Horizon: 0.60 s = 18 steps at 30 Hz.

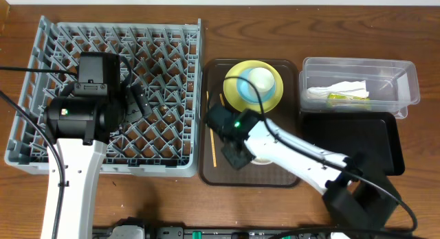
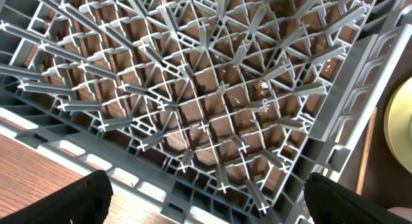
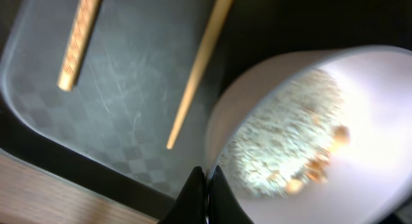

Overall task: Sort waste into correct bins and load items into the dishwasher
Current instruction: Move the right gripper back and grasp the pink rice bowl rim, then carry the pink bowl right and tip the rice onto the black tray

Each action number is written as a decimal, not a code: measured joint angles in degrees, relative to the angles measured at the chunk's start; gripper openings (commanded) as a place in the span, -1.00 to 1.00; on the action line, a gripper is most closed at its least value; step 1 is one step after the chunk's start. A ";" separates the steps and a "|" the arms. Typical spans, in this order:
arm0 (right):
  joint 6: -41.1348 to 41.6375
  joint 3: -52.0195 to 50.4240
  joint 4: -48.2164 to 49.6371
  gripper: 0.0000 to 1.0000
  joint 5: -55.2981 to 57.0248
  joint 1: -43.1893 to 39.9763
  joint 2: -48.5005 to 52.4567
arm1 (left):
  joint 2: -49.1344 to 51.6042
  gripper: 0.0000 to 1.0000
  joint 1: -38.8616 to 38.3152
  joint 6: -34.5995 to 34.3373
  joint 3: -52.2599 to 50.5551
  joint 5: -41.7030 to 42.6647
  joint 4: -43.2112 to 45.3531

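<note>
1. Left gripper (image 2: 215,208) hangs spread wide and empty over the dish rack's (image 1: 179,33) middle; little risk here.
2. Right gripper (image 3: 206,195) is clenched on the white bowl's (image 3: 360,89) rim, near the serving tray's (image 3: 116,102) front edge. That thin hold may slip, tipping the rice scraps (image 3: 283,140) onto the chopsticks (image 3: 196,69).

The left arm (image 1: 75,115) overhangs the dish rack (image 1: 172,67), whose right part lies open.

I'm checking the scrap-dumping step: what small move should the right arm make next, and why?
Probably lift the white bowl slightly. The right gripper looks shut on its rim, rice scraps lie inside, and it is over the brown tray, apart from the black tray.
</note>
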 measured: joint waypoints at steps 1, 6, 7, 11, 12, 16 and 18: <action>0.02 0.70 -0.50 -0.98 -0.09 -0.55 -0.31 | 0.00 0.96 0.00 0.00 0.00 0.00 0.02; 1.29 4.68 -3.78 -0.98 -0.39 -6.67 -7.74 | 0.00 0.96 0.00 0.00 0.00 0.02 -0.02; 1.62 4.83 -4.31 -0.98 -0.46 -7.89 -9.70 | 0.00 0.96 0.00 0.00 0.00 0.02 0.00; 3.02 5.18 -7.82 -0.98 -0.46 -14.10 -16.94 | 0.00 0.96 0.00 0.00 0.00 0.02 0.02; 3.21 5.18 -9.07 -0.98 -0.50 -15.91 -18.40 | 0.00 0.96 0.00 0.00 0.00 0.00 -0.02; 3.76 5.18 -12.61 -0.98 -0.48 -23.06 -22.49 | 0.00 0.96 0.00 0.00 0.00 0.02 0.00; 3.91 5.18 -13.53 -0.98 -0.57 -26.84 -23.91 | 0.00 0.96 0.00 0.00 0.00 0.02 0.00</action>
